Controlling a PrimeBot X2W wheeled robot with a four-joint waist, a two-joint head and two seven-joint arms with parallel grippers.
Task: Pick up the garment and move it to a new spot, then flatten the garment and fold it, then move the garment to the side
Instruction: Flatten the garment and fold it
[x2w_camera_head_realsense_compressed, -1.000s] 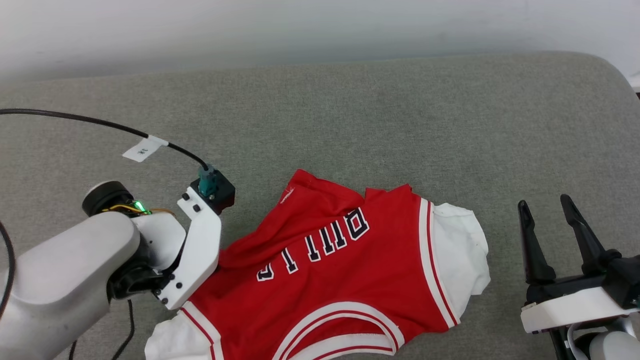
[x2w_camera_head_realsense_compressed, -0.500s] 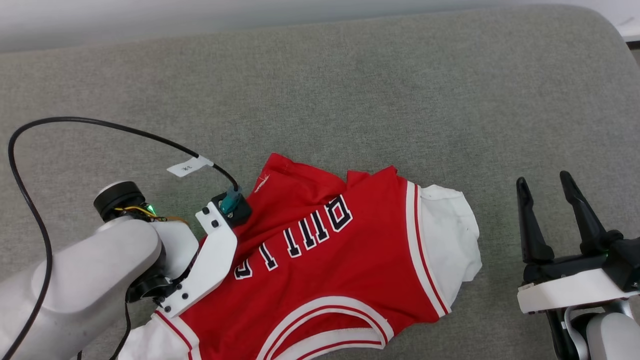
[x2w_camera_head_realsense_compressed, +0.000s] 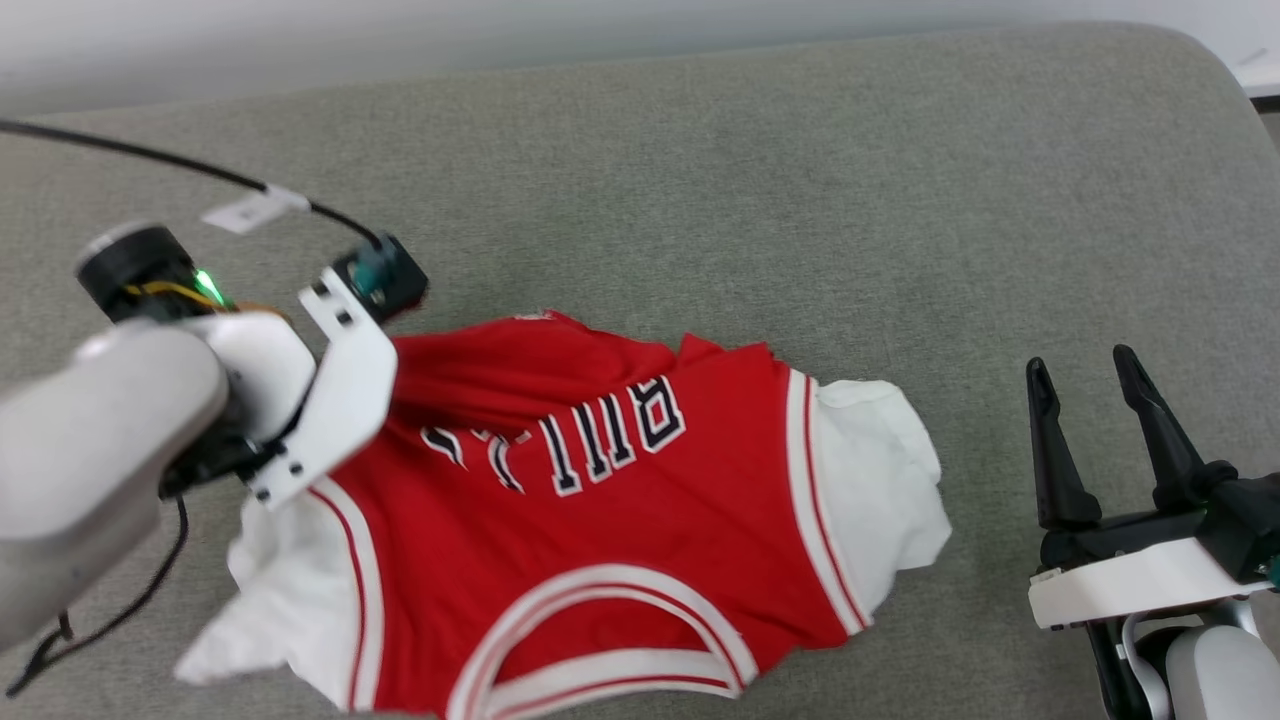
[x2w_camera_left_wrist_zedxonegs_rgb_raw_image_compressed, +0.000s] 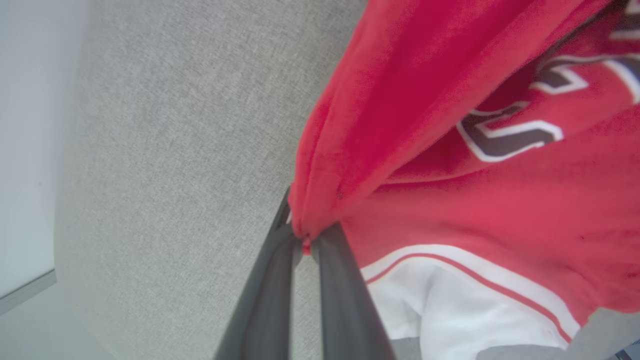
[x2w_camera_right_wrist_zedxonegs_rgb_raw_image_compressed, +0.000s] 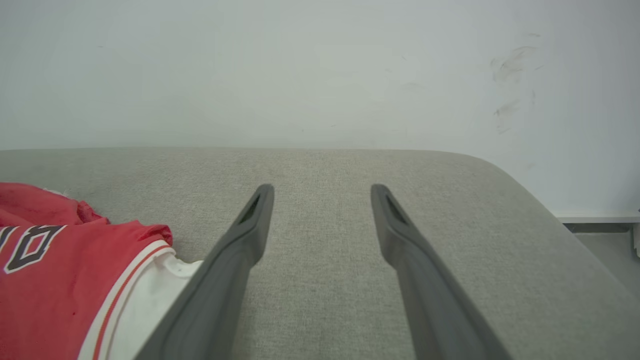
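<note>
At the left, the left claw has just pinched shut on a bunched fold of red cloth at the left edge of the garment; a second ago it stood wide over that edge. Its wrist view shows the fold gathered tight between the two dark fingers and drawn up off the grey padded tabletop, with the left white sleeve sagging below it.

Across the middle, the red body now pulls into creases toward the grip, and the letters nearest the claw have crumpled. The striped neckline at the near edge looks to be still lying down.

Further right, the right white sleeve rests on the tabletop. The right claw waits near the right edge, wide and empty as before, apart from the cloth.

So the grasp looks made and the pick-up begun. Most of the shirt still lies left of centre, and held by one edge it will likely hang bunched and need flattening after the move.
</note>
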